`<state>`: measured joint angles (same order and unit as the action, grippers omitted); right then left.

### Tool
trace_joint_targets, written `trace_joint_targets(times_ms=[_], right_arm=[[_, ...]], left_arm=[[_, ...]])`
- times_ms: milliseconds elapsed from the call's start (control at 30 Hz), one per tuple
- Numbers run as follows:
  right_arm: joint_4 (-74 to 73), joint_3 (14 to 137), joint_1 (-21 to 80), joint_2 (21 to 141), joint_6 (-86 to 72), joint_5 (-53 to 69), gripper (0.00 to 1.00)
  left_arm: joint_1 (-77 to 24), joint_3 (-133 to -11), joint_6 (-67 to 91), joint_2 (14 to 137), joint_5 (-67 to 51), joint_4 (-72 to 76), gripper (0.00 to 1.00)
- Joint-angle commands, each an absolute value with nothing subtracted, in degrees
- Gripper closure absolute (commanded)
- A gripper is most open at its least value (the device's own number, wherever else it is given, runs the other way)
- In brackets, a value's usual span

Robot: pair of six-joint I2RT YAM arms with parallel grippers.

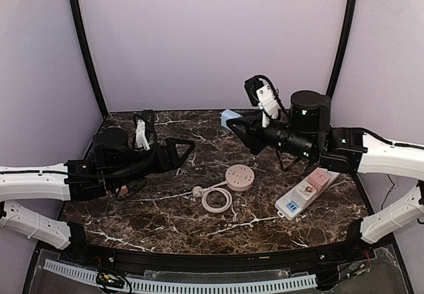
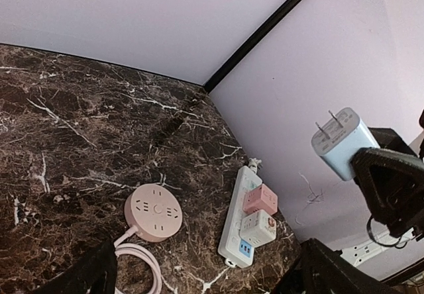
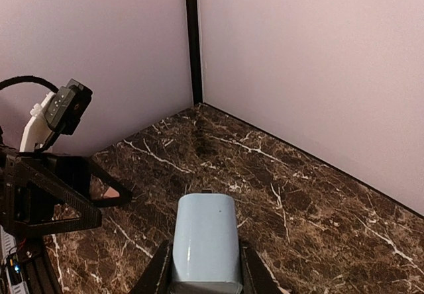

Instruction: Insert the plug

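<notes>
A: Holding anything, the right gripper point(image 1: 242, 127)?

B: Yes. Its jaws are closed on the sides of the pale blue plug point(image 3: 205, 241), gripping the rear end, so the prongs point(image 2: 329, 125) stick out free in front. The plug hangs in the air, above and behind the round pink socket point(image 1: 239, 177), touching nothing. Not inserted yet.

A: Left gripper point(image 1: 179, 149)?

B: Spread wide and empty, hovering left of the pink socket, off the table point(image 1: 165, 231). My guess is it's either parked out of the way or ready to steady the socket.

A: Why is the plug held that high?

B: Looks like carry height. It clears the socket and the coiled cable point(image 1: 216, 200) lying just front-left of it. The prongs point left and somewhat back, not down, so the wrist probably has to tip before they can meet any slots.

A: Room to move?

B: Bare marble behind and left of the pink socket, with the back wall well behind it. It's tighter on the right, where a white power strip point(image 1: 305, 195) runs toward the table's right edge, with cube adapters point(image 2: 260, 213) plugged in. The right forearm passes over its far end.

A: Which outlet is the target?

B: Cannot tell. The pink socket's top face is open and the nearest.
</notes>
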<state>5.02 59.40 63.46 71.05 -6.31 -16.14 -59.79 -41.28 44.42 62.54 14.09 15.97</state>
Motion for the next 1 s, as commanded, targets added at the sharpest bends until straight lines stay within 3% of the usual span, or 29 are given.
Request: trace_joint_targets(times_ms=[0,600,967], right_arm=[[-12.4,66.4,60.9,70.3,-6.5,-9.8,1.00],[-44.8,89.9,51.0,90.2,-5.2,2.4,1.00],[-60.5,97.3,51.1,103.6,6.6,6.1,1.00]], left_arm=[[-59.9,-39.6,36.2,62.4,13.7,12.3,0.04],[-59.9,-39.3,21.0,71.7,10.1,13.0,0.07],[-59.9,-32.0,21.1,73.0,13.1,22.0,0.11]])
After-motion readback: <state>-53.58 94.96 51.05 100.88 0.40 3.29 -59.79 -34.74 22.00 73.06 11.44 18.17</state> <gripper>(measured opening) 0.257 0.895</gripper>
